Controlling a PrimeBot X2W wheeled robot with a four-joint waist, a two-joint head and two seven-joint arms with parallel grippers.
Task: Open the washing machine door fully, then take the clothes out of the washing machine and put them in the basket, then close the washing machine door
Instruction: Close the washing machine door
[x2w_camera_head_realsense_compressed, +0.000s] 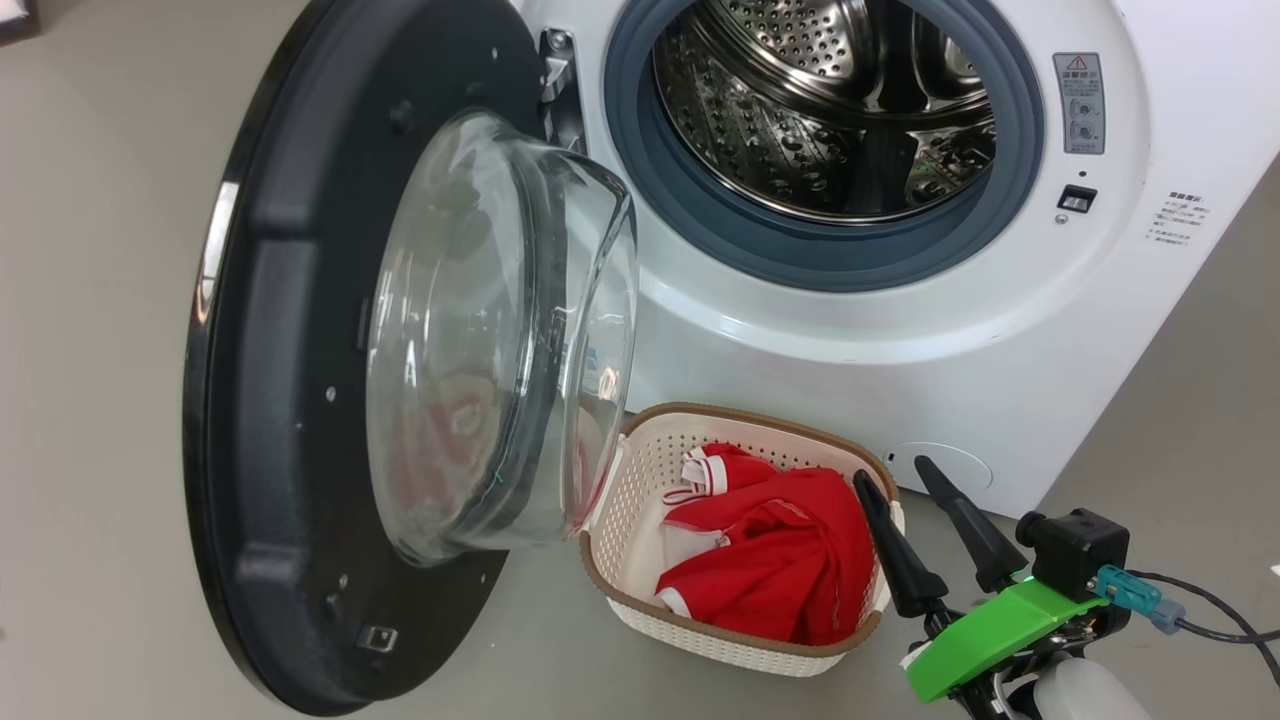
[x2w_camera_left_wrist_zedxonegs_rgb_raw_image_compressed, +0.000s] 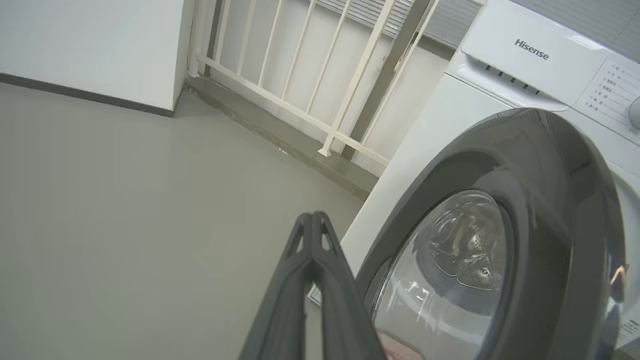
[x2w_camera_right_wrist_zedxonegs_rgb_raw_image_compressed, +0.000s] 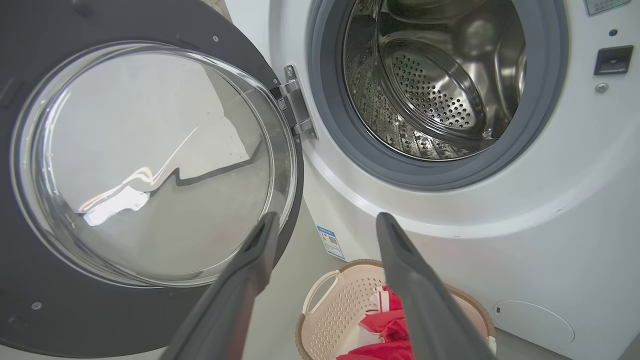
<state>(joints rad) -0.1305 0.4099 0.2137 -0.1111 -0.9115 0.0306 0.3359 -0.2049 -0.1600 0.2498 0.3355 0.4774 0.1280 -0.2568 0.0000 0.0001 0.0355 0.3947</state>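
The washing machine (x2w_camera_head_realsense_compressed: 980, 330) stands with its steel drum (x2w_camera_head_realsense_compressed: 830, 100) bare inside. Its door (x2w_camera_head_realsense_compressed: 300, 400) hangs swung out to the left, the glass bowl (x2w_camera_head_realsense_compressed: 500, 340) bulging toward me. The red clothes (x2w_camera_head_realsense_compressed: 780, 560) lie in the cream basket (x2w_camera_head_realsense_compressed: 640, 470) on the floor below the drum. My right gripper (x2w_camera_head_realsense_compressed: 895, 475) hovers open just right of the basket, its fingers (x2w_camera_right_wrist_zedxonegs_rgb_raw_image_compressed: 250, 265) wide apart with nothing between them. My left gripper (x2w_camera_left_wrist_zedxonegs_rgb_raw_image_compressed: 312, 217) is shut on nothing, out beyond the door's black outer face (x2w_camera_left_wrist_zedxonegs_rgb_raw_image_compressed: 540, 210), pointing over the floor.
Grey floor (x2w_camera_head_realsense_compressed: 100, 300) spreads left of the door. A white railing (x2w_camera_left_wrist_zedxonegs_rgb_raw_image_compressed: 300, 75) and a white wall (x2w_camera_left_wrist_zedxonegs_rgb_raw_image_compressed: 90, 45) stand behind the machine's left side. A cable (x2w_camera_head_realsense_compressed: 1210, 610) trails from my right wrist at the lower right.
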